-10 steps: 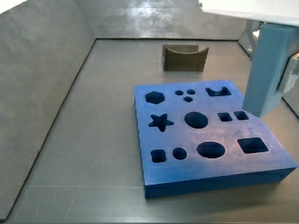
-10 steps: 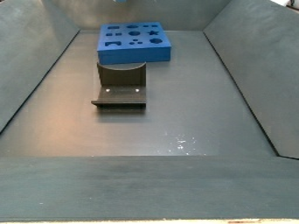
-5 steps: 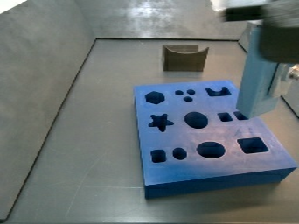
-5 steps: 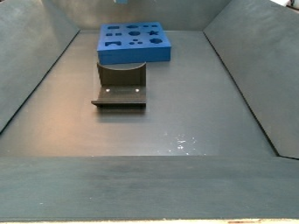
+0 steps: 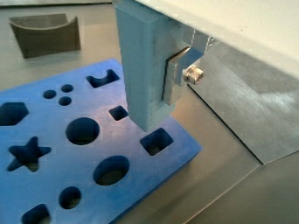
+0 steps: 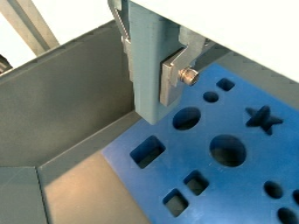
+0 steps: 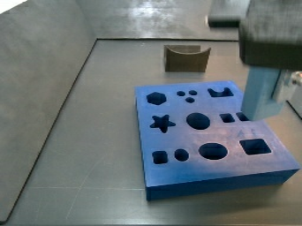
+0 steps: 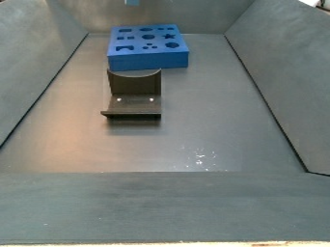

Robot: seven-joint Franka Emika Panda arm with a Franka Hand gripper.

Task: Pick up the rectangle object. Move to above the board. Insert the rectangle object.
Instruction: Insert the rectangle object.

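Above the big, thick, bright blue square board (image 5: pixel 70 131) with dark shaped holes, the tool (image 5: pixel 158 74) is closed on the tall, smooth, light blue rectangle block (image 5: pixel 146 61), holding it upright over a square hole.

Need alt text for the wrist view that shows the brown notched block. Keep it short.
The hand holds a slim, tall, light blue rectangular block upright, its lower end above a square cutout near the corner of the thick bright blue board with dark shaped cutouts. A squat brown block with a curved notch sits on the grey floor beyond the board.
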